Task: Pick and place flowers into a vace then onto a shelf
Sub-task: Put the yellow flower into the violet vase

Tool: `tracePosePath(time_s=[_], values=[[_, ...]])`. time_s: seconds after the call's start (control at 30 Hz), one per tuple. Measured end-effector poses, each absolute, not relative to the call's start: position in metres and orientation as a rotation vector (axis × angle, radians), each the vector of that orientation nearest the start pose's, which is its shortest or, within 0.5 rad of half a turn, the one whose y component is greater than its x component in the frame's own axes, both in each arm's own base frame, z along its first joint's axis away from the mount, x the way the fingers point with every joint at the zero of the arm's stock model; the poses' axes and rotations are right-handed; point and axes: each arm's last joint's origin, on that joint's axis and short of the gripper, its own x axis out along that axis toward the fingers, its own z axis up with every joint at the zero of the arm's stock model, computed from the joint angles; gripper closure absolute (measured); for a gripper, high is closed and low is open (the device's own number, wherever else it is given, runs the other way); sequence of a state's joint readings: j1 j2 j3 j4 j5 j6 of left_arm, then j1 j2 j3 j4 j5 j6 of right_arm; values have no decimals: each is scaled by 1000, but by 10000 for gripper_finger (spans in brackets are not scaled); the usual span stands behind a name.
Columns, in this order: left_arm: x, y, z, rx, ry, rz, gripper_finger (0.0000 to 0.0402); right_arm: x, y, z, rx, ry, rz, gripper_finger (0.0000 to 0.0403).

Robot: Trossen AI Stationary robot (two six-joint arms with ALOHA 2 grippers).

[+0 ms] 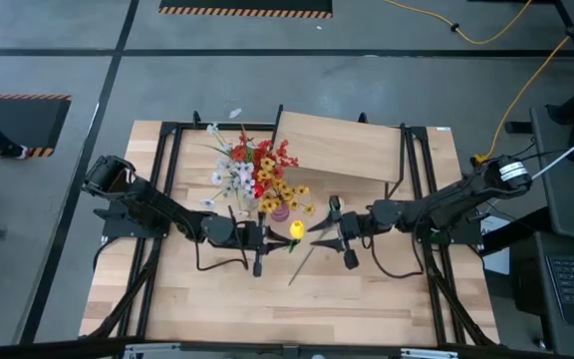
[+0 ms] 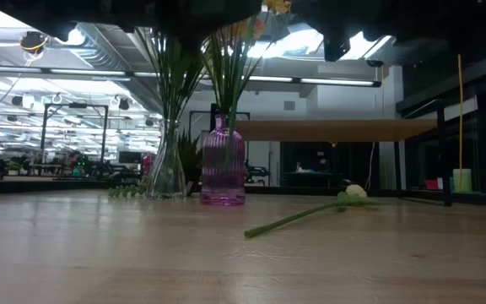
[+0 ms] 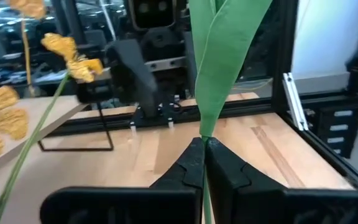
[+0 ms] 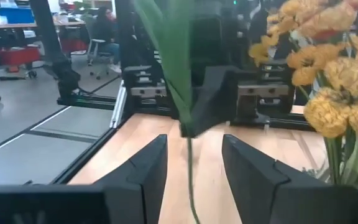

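The left tool is clenched on a yellow flower stem above the desk; the right tool waits released beside it. Next: taking the stem with the right tool.

1. In the low view, both arms are only dark shapes cut off by the top edge; neither gripper can be made out there.
2. In the low view, the blossoms above the pink vase and the clear vase run out of the frame at upper centre.
3. In the left wrist view, the green stem pinched between the left gripper fingers leaves the top edge, its blossom unseen.
4. In the right wrist view, the yellow blossoms at right are blurred and cut by the edge.
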State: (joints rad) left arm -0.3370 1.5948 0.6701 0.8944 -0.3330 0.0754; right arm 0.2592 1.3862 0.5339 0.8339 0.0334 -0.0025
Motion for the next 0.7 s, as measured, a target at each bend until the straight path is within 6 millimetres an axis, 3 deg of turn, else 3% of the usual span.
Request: tracePosePath(time_s=[0.33,0.7], values=[[305,-89,205,94,27,-15,400,298,75,220,-94,1,218,246],[305,-88,206,134,21,-5,400,305,73,219,-60,10,207,246]])
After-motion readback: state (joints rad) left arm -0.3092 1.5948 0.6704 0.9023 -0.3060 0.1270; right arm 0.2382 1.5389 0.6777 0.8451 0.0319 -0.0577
